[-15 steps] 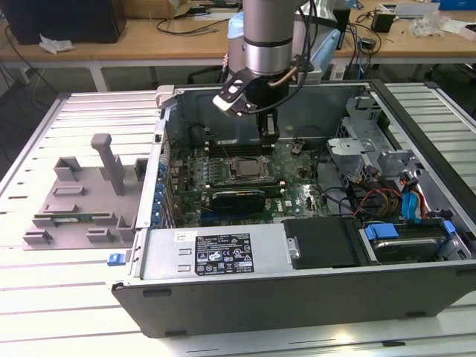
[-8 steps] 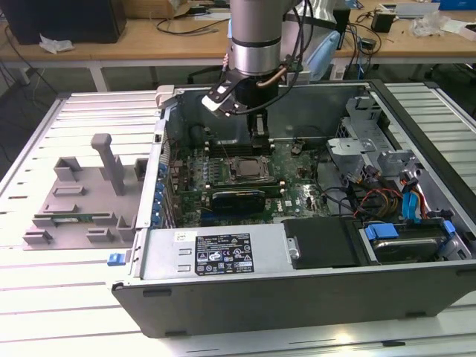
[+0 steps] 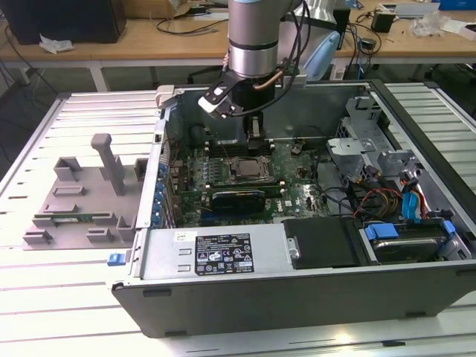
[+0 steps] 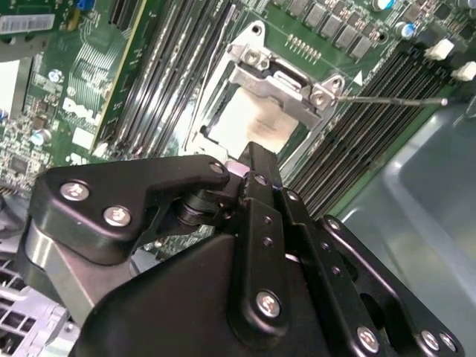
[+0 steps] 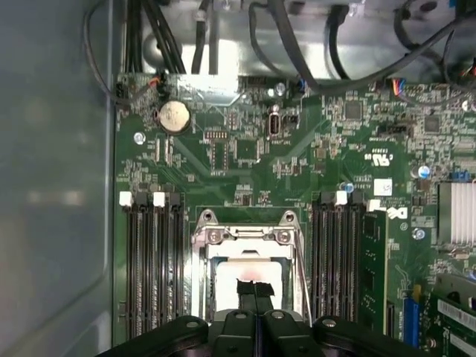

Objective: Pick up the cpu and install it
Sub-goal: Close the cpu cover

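Black two-finger gripper (image 3: 255,149) on the silver-grey robot arm (image 3: 256,33) hangs at the upper centre of the exterior view, inside the open grey metal computer case (image 3: 297,286). In the first wrist view the gripper (image 5: 254,287) has its two dark fingertips pressed together, with only a thin seam between them and nothing gripped. It sits directly over the cpu (image 5: 230,282).

The cpu (image 4: 249,123) is a small flat square chip with a pale, dull-silver top. It lies flat and level within the square silver metal-framed socket (image 4: 282,74), near the middle of the green motherboard (image 5: 245,160). In the exterior view the cpu (image 3: 245,168) shows as a small light square just below the fingers. Whether the fingertips touch its surface cannot be told.

In the second wrist view a thin metal lever rod (image 4: 387,99) stretches away from the socket frame. Long black memory slots (image 5: 152,260) run along both sides of the socket, and a round silver coin battery (image 5: 174,116) sits further off on the board.

At the exterior view's left, a grey plastic holder block (image 3: 82,201) rests on the ribbed aluminium table (image 3: 44,297), well apart from the case.
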You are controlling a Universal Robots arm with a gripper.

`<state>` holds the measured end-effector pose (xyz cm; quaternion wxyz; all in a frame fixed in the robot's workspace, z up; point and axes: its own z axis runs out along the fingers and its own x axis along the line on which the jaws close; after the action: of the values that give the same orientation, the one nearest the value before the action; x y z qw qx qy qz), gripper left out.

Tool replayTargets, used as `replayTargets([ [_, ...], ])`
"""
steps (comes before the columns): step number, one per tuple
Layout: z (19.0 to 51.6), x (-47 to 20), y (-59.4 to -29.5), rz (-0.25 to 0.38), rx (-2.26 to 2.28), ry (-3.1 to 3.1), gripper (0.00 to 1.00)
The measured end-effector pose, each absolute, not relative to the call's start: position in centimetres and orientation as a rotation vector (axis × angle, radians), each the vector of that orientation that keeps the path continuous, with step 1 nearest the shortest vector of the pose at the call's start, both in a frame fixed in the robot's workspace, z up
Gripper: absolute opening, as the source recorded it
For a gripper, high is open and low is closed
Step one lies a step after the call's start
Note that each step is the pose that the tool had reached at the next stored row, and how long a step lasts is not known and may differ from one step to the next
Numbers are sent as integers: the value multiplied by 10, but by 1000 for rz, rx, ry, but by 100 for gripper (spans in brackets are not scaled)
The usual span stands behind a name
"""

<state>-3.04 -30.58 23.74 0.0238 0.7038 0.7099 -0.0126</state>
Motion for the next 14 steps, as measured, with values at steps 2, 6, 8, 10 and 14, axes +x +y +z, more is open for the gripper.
replayTargets([
  [2,233,-30,-306,-50,2183,2202,11],
  [6,233,-30,-306,-51,2183,2202,11],
  [8,233,-30,-306,-50,2164,2220,11],
  [10,233,-30,-306,-48,2117,2265,11],
  [14,233,-30,-306,-46,2013,2356,11],
])
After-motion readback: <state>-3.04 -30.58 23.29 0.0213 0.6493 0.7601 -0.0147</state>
